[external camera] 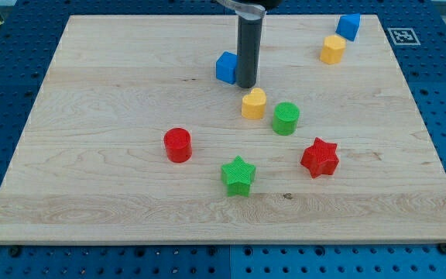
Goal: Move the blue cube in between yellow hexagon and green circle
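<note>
My tip [245, 85] sits on the tabletop [91, 93] just right of the blue cube [225, 67], touching or nearly so; I have a bare rod, no fingers to report. The yellow hexagon [332, 49] is well off at the view's upper right, the green circle [286, 118] below my tip beside a yellow block [254, 103].

My tip [246, 85] touching blue cube [225, 67] at its right, yellow block [254, 103] just below, green circle [286, 118] nr.
</note>
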### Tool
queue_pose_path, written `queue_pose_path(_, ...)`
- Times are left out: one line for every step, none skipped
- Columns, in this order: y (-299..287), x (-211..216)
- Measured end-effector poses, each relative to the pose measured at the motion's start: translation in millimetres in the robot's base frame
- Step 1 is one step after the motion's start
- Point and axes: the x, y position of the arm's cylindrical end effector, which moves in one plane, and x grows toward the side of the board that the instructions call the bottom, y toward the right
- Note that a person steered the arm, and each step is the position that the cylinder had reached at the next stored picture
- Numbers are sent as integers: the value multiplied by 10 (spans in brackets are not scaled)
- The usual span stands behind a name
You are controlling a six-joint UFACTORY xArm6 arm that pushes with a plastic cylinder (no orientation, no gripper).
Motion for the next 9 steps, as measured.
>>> queue_pose_path(-305,201)
queue_pose_path(-789,-109)
queue_pose_path(-802,-407)
queue_pose_path(-779,-409)
queue_pose_path(-564,-409)
queue_pose_path(-231,-401)
queue_pose_path(89,-366)
queue_pose_path(408,-198)
queue_pose_path(657,-82)
